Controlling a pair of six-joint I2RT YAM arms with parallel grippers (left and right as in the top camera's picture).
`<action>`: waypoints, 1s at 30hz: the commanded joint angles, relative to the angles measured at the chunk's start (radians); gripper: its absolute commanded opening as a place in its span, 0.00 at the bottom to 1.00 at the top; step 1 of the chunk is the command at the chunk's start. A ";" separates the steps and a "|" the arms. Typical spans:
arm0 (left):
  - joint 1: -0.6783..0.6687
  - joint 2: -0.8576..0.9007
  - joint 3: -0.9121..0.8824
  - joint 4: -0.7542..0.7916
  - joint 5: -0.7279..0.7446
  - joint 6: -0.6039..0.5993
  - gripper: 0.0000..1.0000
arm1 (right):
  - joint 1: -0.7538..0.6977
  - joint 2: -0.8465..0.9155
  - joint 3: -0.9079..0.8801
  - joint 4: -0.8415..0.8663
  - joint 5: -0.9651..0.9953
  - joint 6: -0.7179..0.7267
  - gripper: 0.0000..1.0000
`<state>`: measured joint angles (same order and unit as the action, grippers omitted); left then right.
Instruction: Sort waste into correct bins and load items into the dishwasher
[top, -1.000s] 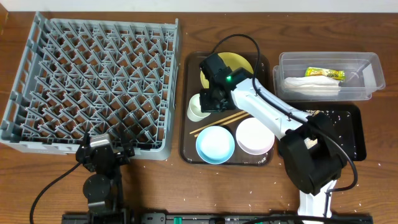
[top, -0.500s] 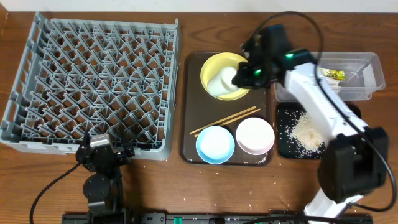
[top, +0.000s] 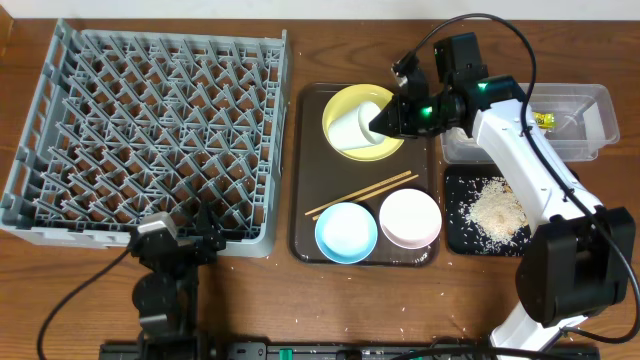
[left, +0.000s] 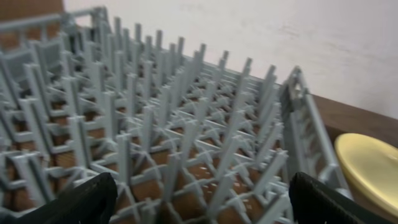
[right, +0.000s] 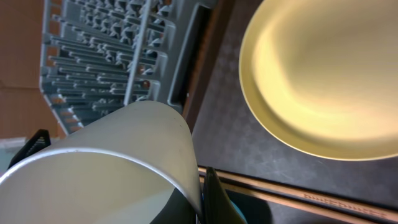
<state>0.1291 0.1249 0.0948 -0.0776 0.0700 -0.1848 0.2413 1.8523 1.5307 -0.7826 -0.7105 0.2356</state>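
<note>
**A:** Where do we find the small white cup (top: 345, 128)?

**B:** We see it gripped by the right end effector (top: 377, 121) and held tilted over the yellow plate (top: 372, 98). In the wrist view one black finger (right: 214, 198) presses against the cup's wall near the rim. We cannot tell whether the cup touches the plate.

**A:** And where do we place the plate?

**B:** It sits at the 12 o'clock end of the dark-brown serving tray (top: 299, 170). The chopsticks (top: 362, 194) lie slanted across the tray's middle. At the 6 o'clock end we have the light-blue bowl (top: 346, 233) toward 7 o'clock. The white bowl (top: 410, 218) is toward 5 o'clock, just beside it.

**A:** What do we make of the left end effector (left: 202, 205)?

**B:** Released. Its two dark fingertips (left: 81, 199) stand wide apart and hold nothing. It hovers raised, just beside the 6 o'clock wall of the dish rack (top: 150, 120). The rack lies on the counter (top: 300, 300) at 9 o'clock from the serving tray.

**A:** And where are our bins?

**B:** The clear tub (top: 598, 110) is at 3 o'clock from the plate, partly hidden under the right arm. We can see the yellow-green wrapper (top: 537, 119) inside it. At 6 o'clock from the tub, the black tray (top: 455, 232) holds a heap of rice-like crumbs (top: 497, 208). We also spot pale specks scattered on the counter near its 6 o'clock edge.
</note>
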 joint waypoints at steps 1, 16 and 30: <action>0.005 0.136 0.156 0.004 0.093 -0.084 0.90 | 0.000 -0.005 0.008 0.013 -0.078 -0.020 0.01; 0.005 0.870 0.588 0.222 0.748 -0.409 0.90 | -0.003 -0.005 0.008 0.104 -0.195 -0.010 0.01; 0.004 0.980 0.588 0.372 1.020 -1.250 0.89 | 0.018 0.006 0.008 0.251 -0.378 0.045 0.01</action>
<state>0.1299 1.1088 0.6609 0.2893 0.9867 -1.2842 0.2432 1.8523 1.5303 -0.5491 -0.9859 0.2710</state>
